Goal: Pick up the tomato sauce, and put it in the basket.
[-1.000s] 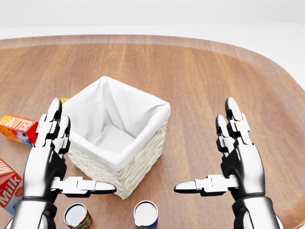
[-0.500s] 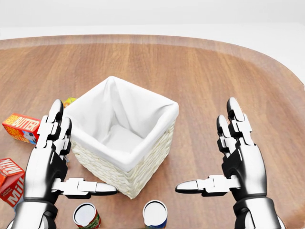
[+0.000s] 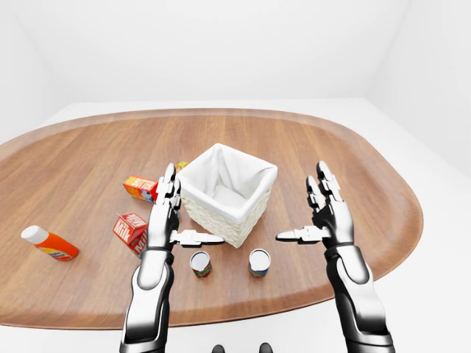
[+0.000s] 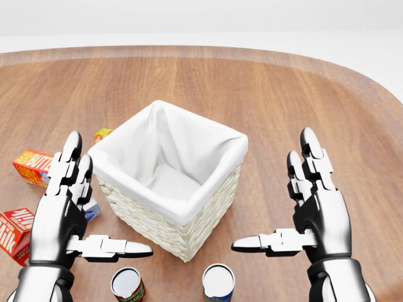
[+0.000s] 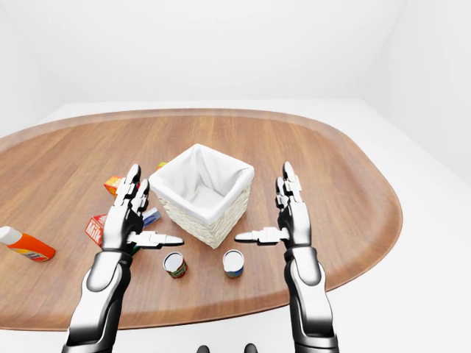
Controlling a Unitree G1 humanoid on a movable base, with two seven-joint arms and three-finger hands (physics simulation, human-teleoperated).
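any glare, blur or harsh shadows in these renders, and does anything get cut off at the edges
Left-eye view: even, soft light, sharp throughout, only faint shadows under the basket and the two cans. Head view: equally crisp, no glare on the wooden table; the cans and the milk carton are clipped by the frame edges. Right-eye view: the orange bottle is cut off at the left edge.

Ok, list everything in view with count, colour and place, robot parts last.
Oval wooden table: one, brown, fills the views.
White-lined wicker basket: one, cream, centre, nothing inside.
Red-labelled can: one, head view bottom, left of basket corner.
Blue-labelled can: one, head view bottom, right of it.
Milk carton: one, red, left.
Butter box: one, orange-red, left.
Orange bottle with white cap: one, lying far left.
Left hand: silver, fingers open.
Right hand: silver, fingers open.
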